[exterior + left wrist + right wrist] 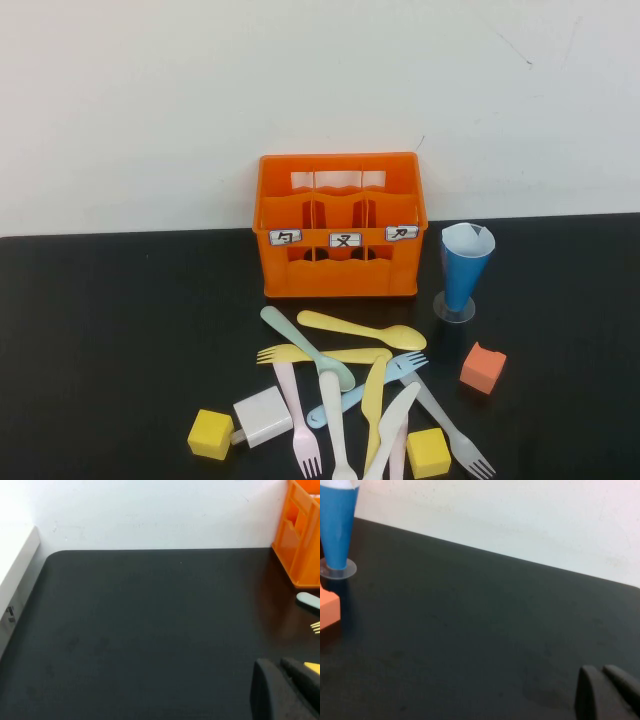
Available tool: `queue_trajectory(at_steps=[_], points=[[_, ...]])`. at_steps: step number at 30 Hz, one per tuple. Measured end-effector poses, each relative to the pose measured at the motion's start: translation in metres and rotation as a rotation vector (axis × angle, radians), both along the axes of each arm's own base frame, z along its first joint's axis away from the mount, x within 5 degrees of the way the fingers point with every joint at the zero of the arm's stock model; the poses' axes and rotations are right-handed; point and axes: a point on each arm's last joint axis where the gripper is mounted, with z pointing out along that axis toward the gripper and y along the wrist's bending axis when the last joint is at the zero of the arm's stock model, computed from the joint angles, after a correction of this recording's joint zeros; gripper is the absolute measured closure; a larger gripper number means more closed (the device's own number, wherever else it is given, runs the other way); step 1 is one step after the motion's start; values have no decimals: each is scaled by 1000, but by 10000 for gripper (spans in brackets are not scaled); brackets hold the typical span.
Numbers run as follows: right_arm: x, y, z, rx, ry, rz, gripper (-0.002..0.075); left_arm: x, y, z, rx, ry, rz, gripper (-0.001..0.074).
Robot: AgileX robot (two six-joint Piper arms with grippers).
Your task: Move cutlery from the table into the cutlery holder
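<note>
The cutlery lies in a loose pile on the black table [110, 340] in front of the orange cutlery holder [340, 225]. It includes a yellow spoon [360, 328], a mint spoon [305, 345], a yellow fork [320, 354], a pale blue fork [365, 390], a pink fork [298, 415], a yellow knife [374, 405], a white knife [392, 425] and a white fork [452, 432]. Neither arm shows in the high view. My left gripper [280, 667] is shut and empty over bare table, left of the holder [302, 535]. My right gripper [601, 672] is shut and empty over bare table, right of the pile.
A blue cone cup [465, 268] stands right of the holder, with an orange block [483, 367] in front of it. Two yellow blocks [211, 433] [428, 452] and a white charger cube [263, 416] sit among the cutlery. A white wall lies behind the table.
</note>
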Motion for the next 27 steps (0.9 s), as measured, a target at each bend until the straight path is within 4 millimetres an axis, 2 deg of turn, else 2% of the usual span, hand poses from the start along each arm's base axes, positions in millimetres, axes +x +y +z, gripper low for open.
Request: queue_trajectory(at_steps=[23,27], points=[[0,0,0,0,2,0,730,0,-2,0,-61,2,-4,736],[0,0,0,0,2,0,730,0,-7,1,-211,2,-13,736]])
